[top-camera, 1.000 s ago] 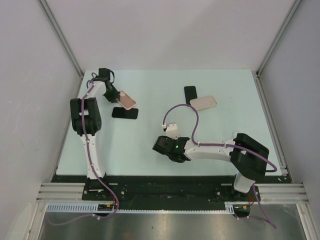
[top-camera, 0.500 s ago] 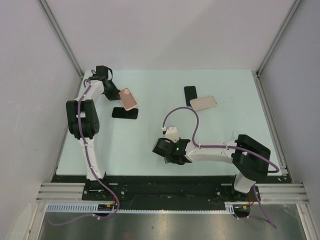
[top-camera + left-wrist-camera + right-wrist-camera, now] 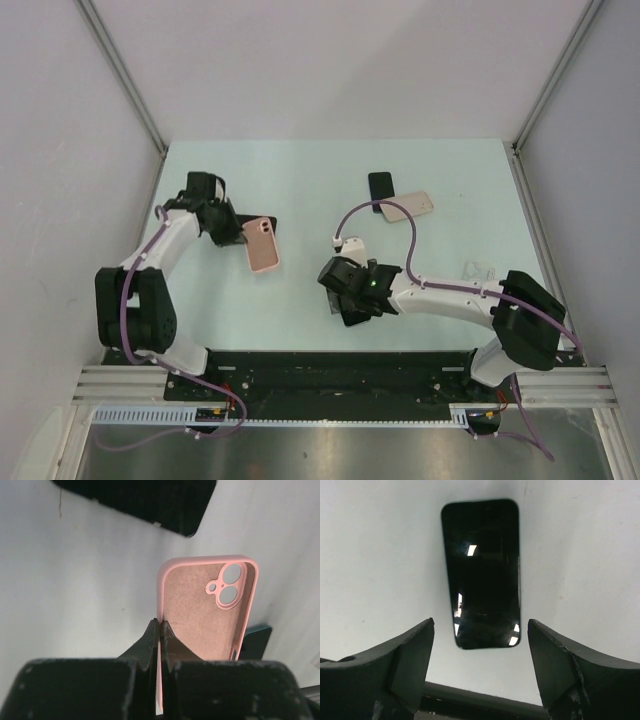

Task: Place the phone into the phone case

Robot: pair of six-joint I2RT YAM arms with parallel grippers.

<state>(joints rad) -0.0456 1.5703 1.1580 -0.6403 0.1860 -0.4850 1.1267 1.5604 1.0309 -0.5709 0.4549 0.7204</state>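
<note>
The pink phone case (image 3: 205,610) hangs over the table with its open side and camera holes facing the left wrist camera. My left gripper (image 3: 160,622) is shut on the case's long edge. From above, this pink case (image 3: 263,246) sits just right of the left gripper (image 3: 243,232). A black phone (image 3: 481,572) lies flat, screen up, near the table's front edge. My right gripper (image 3: 480,670) hovers over the phone's near end. It is open, a finger on either side, and touches nothing. In the top view the right gripper (image 3: 350,303) is front centre.
A second black phone (image 3: 140,502) lies beyond the pink case, on the left. Further back right lie another black phone (image 3: 380,186) and a beige case (image 3: 405,206). A small clear piece (image 3: 480,270) sits by the right arm. The table's dark front rail (image 3: 470,697) runs in front of the right gripper.
The left arm has carried the pink case from the back left toward the front and middle, its grip tightened. The right gripper has opened wider and risen a little above the black phone.
</note>
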